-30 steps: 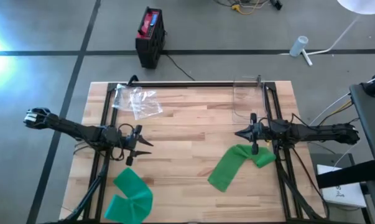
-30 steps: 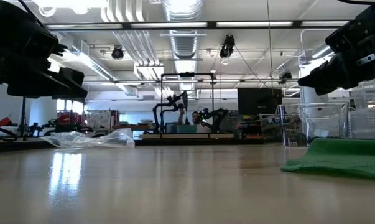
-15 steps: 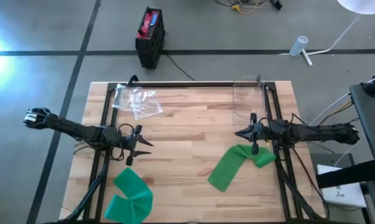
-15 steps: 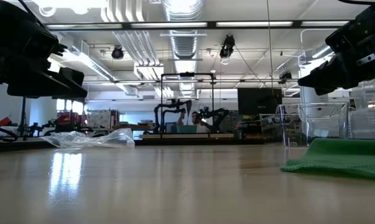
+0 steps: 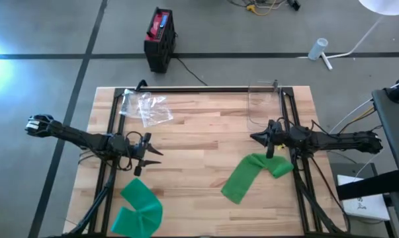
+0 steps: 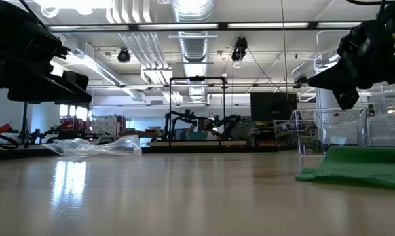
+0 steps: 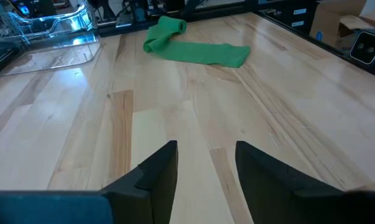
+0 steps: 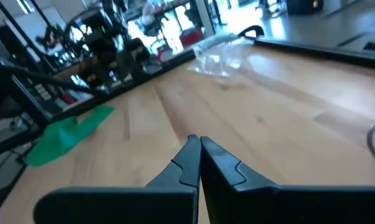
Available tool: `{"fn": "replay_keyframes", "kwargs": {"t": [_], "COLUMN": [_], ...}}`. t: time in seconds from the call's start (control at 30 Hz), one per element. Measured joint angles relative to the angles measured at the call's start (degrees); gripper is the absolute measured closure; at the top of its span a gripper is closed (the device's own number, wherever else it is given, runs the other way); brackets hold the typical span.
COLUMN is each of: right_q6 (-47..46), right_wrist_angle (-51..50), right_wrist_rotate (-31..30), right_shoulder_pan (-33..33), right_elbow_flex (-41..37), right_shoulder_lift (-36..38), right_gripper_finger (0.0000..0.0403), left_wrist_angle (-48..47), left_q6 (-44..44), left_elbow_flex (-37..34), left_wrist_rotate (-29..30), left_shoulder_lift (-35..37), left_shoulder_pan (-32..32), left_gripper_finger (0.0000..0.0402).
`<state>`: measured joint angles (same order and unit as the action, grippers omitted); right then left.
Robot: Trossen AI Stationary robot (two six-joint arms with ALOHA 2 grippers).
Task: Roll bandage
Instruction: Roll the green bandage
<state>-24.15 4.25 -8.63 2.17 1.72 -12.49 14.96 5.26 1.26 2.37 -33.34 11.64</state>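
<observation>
My right pincer (image 5: 257,138) hangs shut and empty just above the green bandage (image 5: 250,173) lying unrolled on the worktop (image 5: 199,139); my left pincer (image 5: 154,151) waits part-open, empty.

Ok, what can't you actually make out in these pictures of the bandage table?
- Green bandage near the left arm: high view cuts off its lower end at the picture's edge; the low view does not show it.
- Green bandage near the right arm: low view crops it at the right edge, so its length is hidden.
- Clear container: low view; the right arm's dark fingertip covers just a bit of its top rim.
- Plastic bag: right wrist view, blurred, contents unreadable.
</observation>
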Motion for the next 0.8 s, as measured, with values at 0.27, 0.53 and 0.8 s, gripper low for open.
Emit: {"fn": "replay_keyframes", "kwargs": {"t": [0.27,0.53,0.8], "right_q6": [2.4,3.5,6.4], "right_wrist_angle": [13.2,19.7,-23.4], "right_wrist_rotate": [-3.7,-6.0,4.1], "right_shoulder_pan": [0.0,-0.3,-2.8], "right_elbow_flex": [-0.1,5.1,30.8], "right_shoulder_lift": [-7.3,-25.4,-33.8], "right_gripper_finger": [0.0400,0.0399,0.0333], "left_wrist_angle": [0.0,0.0,0.0], "left_q6": [0.0,0.0,0.0], "left_elbow_flex": [0.0,0.0,0.0], "left_wrist_rotate": [0.0,0.0,0.0], "left_shoulder_lift": [0.0,0.0,0.0], "left_shoulder_pan": [0.0,0.0,0.0], "left_gripper_finger": [0.0248,0.0248,0.0248]}}
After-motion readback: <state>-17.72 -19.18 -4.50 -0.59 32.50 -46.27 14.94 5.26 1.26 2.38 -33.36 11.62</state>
